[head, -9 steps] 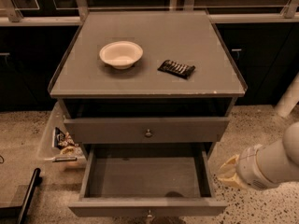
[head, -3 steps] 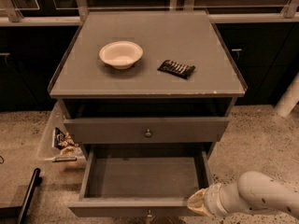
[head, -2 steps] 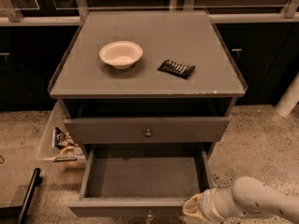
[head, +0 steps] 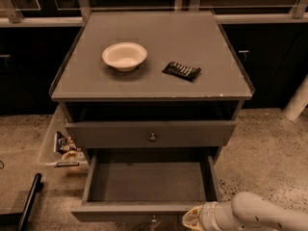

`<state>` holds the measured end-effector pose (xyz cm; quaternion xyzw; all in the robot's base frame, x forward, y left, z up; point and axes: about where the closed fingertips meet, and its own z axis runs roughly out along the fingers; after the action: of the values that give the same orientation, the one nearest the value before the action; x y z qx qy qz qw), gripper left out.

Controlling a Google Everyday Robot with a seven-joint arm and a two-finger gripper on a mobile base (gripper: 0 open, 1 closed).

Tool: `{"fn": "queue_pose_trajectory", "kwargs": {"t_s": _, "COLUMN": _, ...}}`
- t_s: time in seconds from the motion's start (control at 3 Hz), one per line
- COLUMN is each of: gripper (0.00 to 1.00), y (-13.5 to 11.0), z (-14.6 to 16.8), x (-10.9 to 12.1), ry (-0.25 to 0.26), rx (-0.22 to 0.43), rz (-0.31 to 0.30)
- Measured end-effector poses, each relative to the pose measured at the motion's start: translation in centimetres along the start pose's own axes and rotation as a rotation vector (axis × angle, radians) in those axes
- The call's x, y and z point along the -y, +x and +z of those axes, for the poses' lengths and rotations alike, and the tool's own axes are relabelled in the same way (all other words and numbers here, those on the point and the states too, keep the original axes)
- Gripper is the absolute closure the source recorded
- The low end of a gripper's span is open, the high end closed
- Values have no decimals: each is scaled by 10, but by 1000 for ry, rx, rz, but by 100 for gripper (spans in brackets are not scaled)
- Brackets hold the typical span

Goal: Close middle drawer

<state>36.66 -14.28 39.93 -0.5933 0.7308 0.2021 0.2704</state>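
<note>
The grey cabinet [head: 159, 37] stands as before. Its middle drawer [head: 149, 182], under the upper drawer [head: 192, 134], is still pulled far out from the cabinet's front and has not yet moved inward. The white arm [head: 262, 215] has swung down and left from the cabinet's right side, bringing the gripper [head: 193, 220] up to the drawer's front panel, right of the knob [head: 153, 219]. Whether the gripper is open or closed cannot be told. It looks placed to push, with the closing itself still to come.

We can't read any text, not on the dark packet [head: 182, 70] toward the bench top's right edge, nor on the gripper [head: 195, 219] by the middle drawer's [head: 144, 211] front-right corner.
</note>
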Motion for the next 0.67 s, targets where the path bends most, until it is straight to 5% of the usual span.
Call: {"fn": "queue_pose_trajectory", "kwargs": {"t_s": 0.67, "gripper": 58, "y": 0, "z": 2, "x": -1, "ry": -3, "rx": 2, "rz": 0}}
